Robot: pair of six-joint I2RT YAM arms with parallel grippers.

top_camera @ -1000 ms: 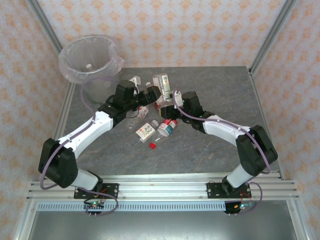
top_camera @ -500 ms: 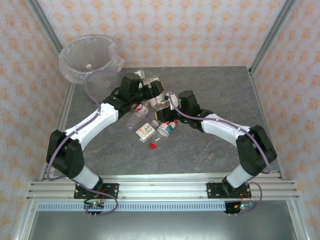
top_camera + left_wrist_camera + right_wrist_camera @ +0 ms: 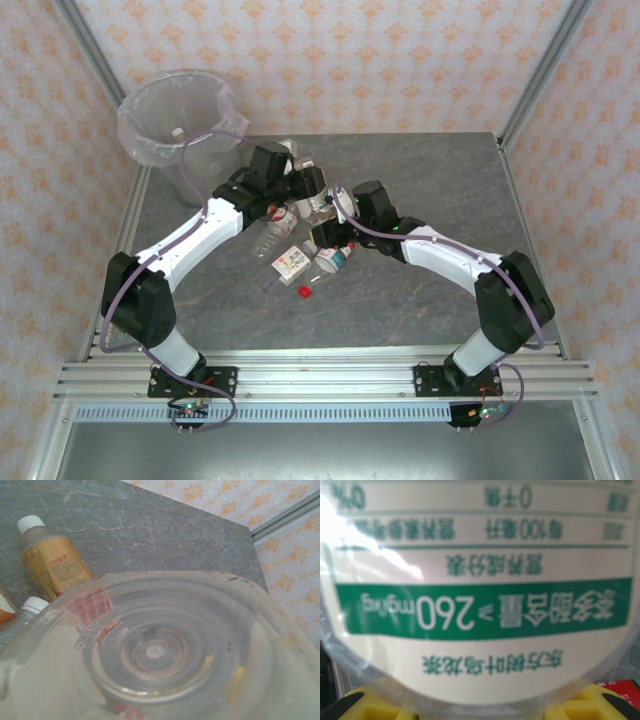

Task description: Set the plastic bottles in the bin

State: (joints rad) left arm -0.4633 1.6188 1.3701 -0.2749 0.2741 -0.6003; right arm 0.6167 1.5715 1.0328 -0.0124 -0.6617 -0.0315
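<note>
From my station I see a grey, marble-veined table (image 3: 430,290) spreading across the middle of the overhead frame, with one small red cap (image 3: 304,291) on the end of a clear bottle just below its centre. Cream wallpaper with orange floral motifs (image 3: 400,60) covers the top and both sides. Aluminium posts (image 3: 545,70) slant in from the upper corners, and a ribbed aluminium rail (image 3: 330,378) runs along the bottom edge. The left wrist view catches the same tabletop (image 3: 150,520), wallpaper (image 3: 225,500) and a strut (image 3: 287,515) at upper right.
</note>
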